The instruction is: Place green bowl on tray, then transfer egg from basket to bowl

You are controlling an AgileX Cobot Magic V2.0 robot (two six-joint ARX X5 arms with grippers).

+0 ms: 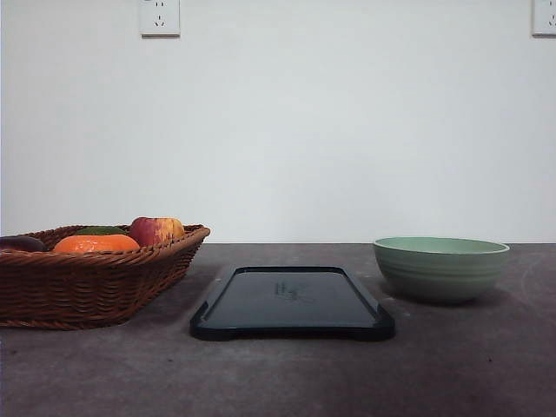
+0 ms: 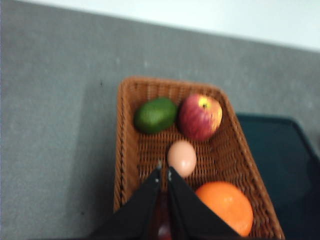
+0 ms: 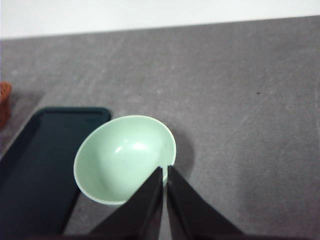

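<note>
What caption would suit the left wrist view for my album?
Shut left tool above a basket holding an egg, apple, avocado and orange.

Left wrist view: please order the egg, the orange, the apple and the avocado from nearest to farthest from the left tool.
Measured from the left tool above the basket:
1. Orange, at the near end, on the tray side.
2. Egg, below and beyond the tips, mid-basket.
3. Apple and avocado, side by side at the far end; too close to call.

Green bowl (image 1: pixel 440 268) upright beside empty tray (image 1: pixel 292 303)
</note>
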